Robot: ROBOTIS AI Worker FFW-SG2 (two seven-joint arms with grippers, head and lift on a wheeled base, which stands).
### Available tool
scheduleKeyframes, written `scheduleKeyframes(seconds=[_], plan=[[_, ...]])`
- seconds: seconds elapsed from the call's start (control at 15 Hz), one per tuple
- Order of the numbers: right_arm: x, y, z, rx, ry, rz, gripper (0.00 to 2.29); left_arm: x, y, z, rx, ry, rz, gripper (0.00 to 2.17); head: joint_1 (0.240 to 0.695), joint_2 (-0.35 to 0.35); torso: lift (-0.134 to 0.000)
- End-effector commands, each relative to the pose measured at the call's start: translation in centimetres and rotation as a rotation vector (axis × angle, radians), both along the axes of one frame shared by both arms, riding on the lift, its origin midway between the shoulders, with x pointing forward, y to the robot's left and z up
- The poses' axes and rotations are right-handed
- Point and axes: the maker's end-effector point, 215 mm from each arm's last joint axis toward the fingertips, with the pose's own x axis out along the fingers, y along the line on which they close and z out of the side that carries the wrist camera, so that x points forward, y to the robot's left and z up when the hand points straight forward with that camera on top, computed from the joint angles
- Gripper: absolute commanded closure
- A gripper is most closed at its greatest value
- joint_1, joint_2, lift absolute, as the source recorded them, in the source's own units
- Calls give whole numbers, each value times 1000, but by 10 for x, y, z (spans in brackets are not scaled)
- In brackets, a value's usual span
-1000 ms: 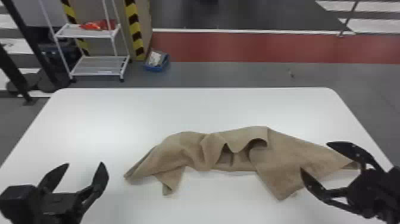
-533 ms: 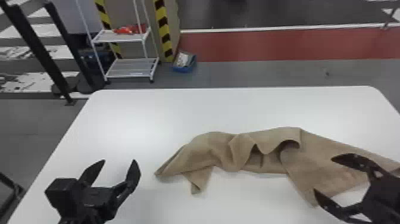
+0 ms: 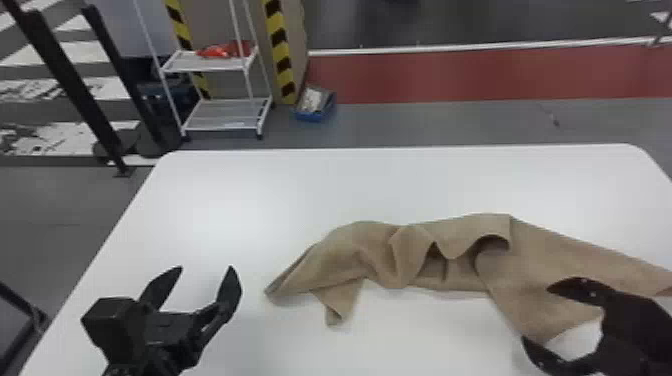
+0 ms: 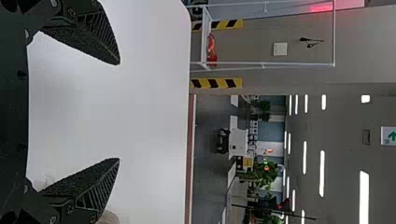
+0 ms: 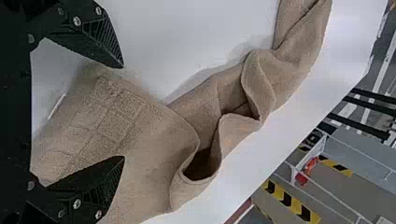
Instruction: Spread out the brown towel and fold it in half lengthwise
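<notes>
Our rumpled brown towel [image 3: 350,255]
We hold the left gripper [image 3: 206,267] wide beside it, the right gripper [image 3: 536,313] wide at its flatter end.

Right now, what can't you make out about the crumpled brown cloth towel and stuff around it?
- Head view: the towel's right end, cut off by the right edge; part near it, behind the black right gripper.
- Right wrist view: inside its dark fold, hidden by cloth and shadow.
- Head view: what the red thing on the white metal rack is, too small.
</notes>
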Motion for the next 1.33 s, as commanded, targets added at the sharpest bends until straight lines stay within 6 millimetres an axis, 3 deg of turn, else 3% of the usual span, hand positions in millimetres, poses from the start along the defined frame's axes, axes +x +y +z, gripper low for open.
scheduleKeyframes(seconds=[0.0,0.27,0.87,1.07,1.2,1.27], plan=[[-3,1,-2,0,7,1,218,0,-2,1,-3,-2,-2,161,695,138,-124],[-8,-5,-13,2,43,-7,218,1,-2,0,-4,-1,-1,161,695,135,-124],[-7,-14,-21,17,76,-32,478,0,-1,-3,-4,5,1,161,695,121,-124],[-10,-15,-25,23,99,-27,613,0,0,-3,-3,5,2,161,695,120,-124],[-9,-15,-23,33,96,-25,998,0,0,-3,-3,5,2,161,695,121,-124],[-8,-14,-20,40,89,-20,1001,0,0,-3,-3,5,2,161,695,121,-124]])
